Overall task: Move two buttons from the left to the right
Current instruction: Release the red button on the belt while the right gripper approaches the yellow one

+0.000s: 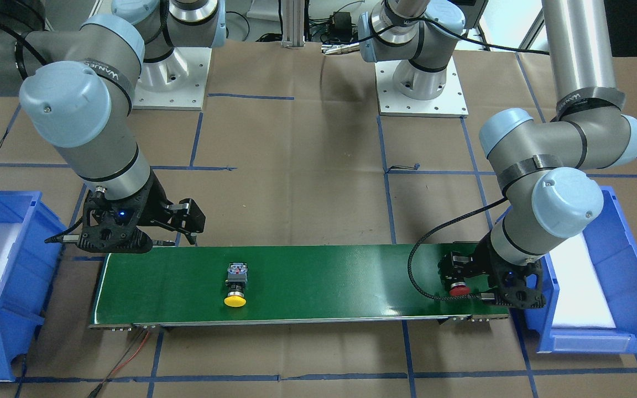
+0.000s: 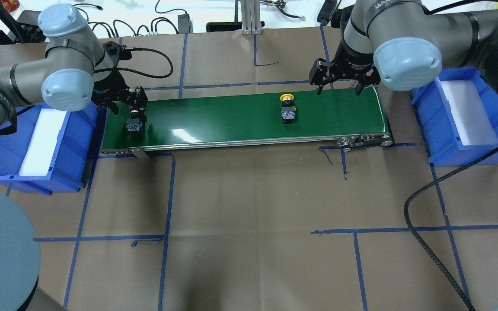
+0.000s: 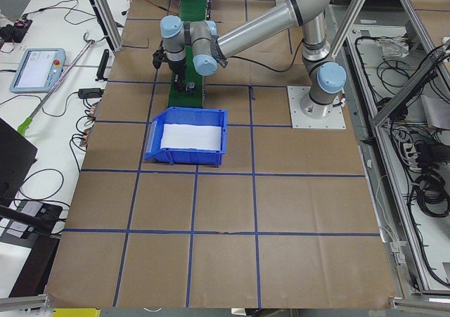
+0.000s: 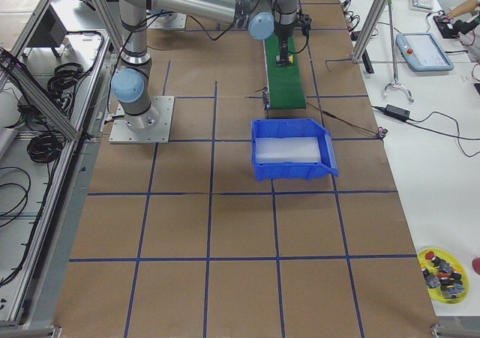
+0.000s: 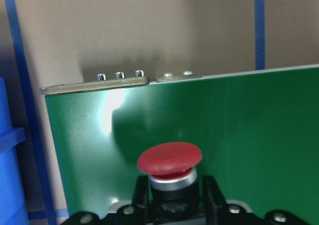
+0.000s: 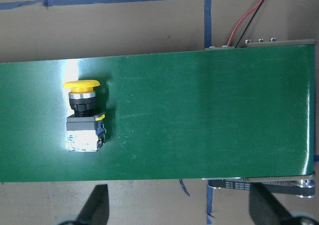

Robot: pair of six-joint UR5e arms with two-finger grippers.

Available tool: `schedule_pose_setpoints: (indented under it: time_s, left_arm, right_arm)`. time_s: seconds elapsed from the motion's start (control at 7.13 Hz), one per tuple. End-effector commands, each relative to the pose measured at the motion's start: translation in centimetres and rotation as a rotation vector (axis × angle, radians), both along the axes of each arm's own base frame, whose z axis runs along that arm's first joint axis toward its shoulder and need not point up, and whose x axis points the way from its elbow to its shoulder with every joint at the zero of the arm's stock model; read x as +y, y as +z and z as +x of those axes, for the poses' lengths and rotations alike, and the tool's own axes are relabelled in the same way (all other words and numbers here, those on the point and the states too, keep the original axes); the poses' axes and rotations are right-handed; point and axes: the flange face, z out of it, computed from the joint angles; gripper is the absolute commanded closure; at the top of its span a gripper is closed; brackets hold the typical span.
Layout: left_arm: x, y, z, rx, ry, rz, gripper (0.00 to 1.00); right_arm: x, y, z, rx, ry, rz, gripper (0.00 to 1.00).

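Closest in, the red button [image 5: 169, 160] lies at the nine-o'clock end of the green conveyor belt [image 2: 231, 116], with the left gripper [image 5: 174, 187] opening around it. The yellow button [image 2: 288, 110] lies toward three o'clock, and the right gripper [image 2: 337, 90] hovers wide-spread near it. Both buttons look light, rigid and smooth-capped, so the neck or the contact block seems the best hold.

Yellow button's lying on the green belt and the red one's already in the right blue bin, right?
No. The red button is also on the green belt, at its left end between the left gripper's fingers, as the overhead view shows. The yellow button does lie on the belt.
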Motion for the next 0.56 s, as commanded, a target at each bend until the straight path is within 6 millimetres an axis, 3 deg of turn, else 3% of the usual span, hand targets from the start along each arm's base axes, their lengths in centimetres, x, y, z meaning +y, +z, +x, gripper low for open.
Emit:
schedule_pose_setpoints:
  time_s: [0.0,0.14,0.42]
  left_arm:
    - [-0.8,4.4,-0.2,-0.002,-0.006,-0.024,0.00]
    - [-0.3,7.6,-0.5,0.003,-0.006,-0.015,0.00]
    - [3.1,13.4,-5.2,-0.003,-0.002,0.030,0.00]
  right_arm:
    - [0.1,0.0,0.0,0.001,0.001,0.002,0.00]
    - [0.0,-0.3,0.0,0.000,0.000,0.006,0.00]
    - [-0.1,-0.7,0.1,-0.003,0.000,0.012,0.00]
